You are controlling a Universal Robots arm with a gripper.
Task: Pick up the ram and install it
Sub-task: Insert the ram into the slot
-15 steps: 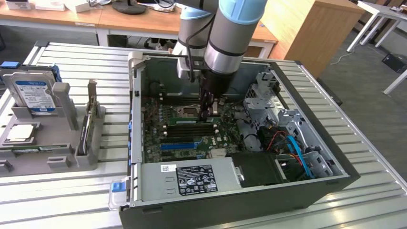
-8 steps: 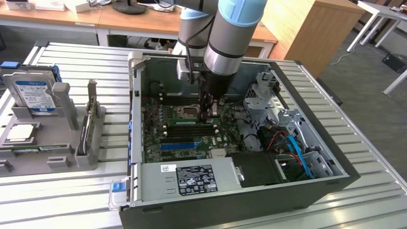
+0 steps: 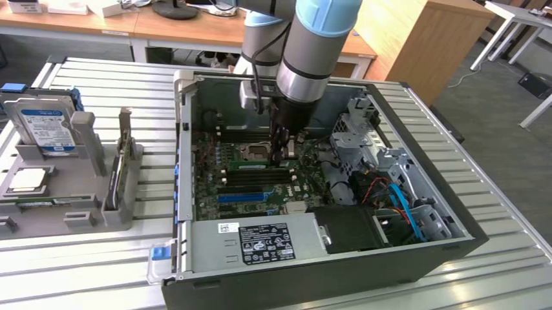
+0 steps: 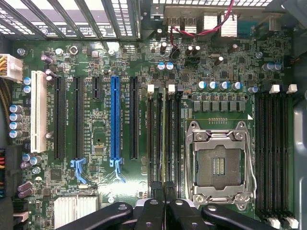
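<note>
You have a slatted metal table (image 3: pixel 505 213) carrying the open computer case (image 3: pixel 345 284) and, at the exterior view's left, a grey parts rack (image 3: pixel 77 221).

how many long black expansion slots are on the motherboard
3 long black slots: one next to the white slot, one beside it, one between the blue slot and the memory slots. The short black slot isn't counted.
</note>
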